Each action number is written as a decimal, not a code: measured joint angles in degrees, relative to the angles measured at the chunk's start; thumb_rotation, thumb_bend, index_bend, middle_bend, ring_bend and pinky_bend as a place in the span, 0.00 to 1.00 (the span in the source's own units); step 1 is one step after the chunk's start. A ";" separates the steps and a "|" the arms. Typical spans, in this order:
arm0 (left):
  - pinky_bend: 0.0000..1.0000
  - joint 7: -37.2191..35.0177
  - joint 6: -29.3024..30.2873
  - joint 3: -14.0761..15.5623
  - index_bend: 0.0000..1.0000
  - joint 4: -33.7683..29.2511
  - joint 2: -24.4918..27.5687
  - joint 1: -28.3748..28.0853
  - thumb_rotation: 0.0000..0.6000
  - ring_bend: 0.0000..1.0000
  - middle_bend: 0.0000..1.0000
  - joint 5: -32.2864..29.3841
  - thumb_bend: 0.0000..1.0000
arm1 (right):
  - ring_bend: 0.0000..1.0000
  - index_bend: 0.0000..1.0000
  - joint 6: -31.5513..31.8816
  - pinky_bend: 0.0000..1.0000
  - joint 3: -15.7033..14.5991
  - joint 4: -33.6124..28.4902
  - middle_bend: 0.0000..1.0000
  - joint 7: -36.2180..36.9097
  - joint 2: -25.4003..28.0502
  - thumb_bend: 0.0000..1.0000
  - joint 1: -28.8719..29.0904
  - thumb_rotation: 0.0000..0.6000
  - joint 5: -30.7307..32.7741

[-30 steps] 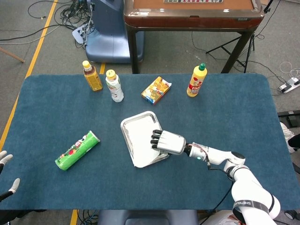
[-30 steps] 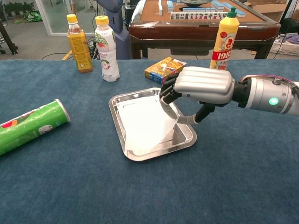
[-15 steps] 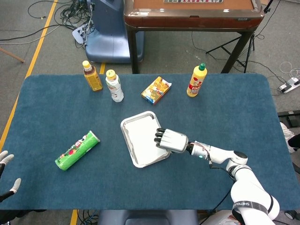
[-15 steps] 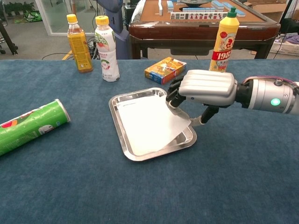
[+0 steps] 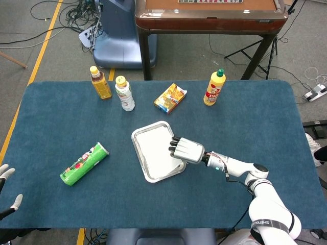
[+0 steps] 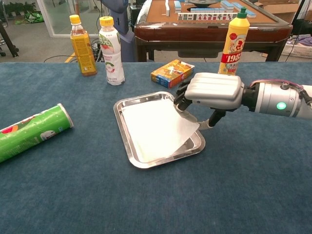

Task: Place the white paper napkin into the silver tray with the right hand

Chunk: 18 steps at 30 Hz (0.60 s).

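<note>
The silver tray lies at the middle of the blue table. The white paper napkin is spread almost flat inside it, with its right corner raised over the tray's right rim. My right hand hovers at that rim, palm down, and pinches the napkin's right edge between thumb and fingers. My left hand shows only at the lower left edge of the head view, off the table, holding nothing with fingers apart.
A green can lies on its side left of the tray. Along the back stand an orange bottle, a white bottle, a snack box and a yellow bottle. A brown table stands beyond.
The napkin hung curled from my right hand over the tray; it now lies nearly flat inside. The hand has shifted a little right and back. The left hand has not moved.
</note>
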 measured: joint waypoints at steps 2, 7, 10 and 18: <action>0.00 -0.05 0.06 0.01 0.20 0.05 0.00 0.07 1.00 0.11 0.12 -0.02 0.27 | 0.35 0.68 -0.37 0.30 0.03 0.08 0.46 -0.17 -0.17 0.31 0.03 1.00 0.23; 0.00 -0.23 0.11 0.03 0.19 0.18 0.01 0.14 1.00 0.11 0.12 0.00 0.27 | 0.35 0.68 -1.37 0.30 0.24 0.19 0.43 -0.50 -0.55 0.29 0.20 1.00 0.88; 0.00 -0.29 0.00 0.01 0.19 0.27 -0.03 0.11 1.00 0.11 0.12 -0.07 0.27 | 0.34 0.63 -2.25 0.30 0.44 0.21 0.41 -0.71 -0.82 0.27 0.24 1.00 1.33; 0.00 -0.58 -0.04 -0.01 0.19 0.48 -0.05 0.13 1.00 0.11 0.12 -0.10 0.27 | 0.30 0.56 -3.35 0.30 1.17 -0.31 0.37 -1.44 -1.64 0.20 0.19 1.00 2.65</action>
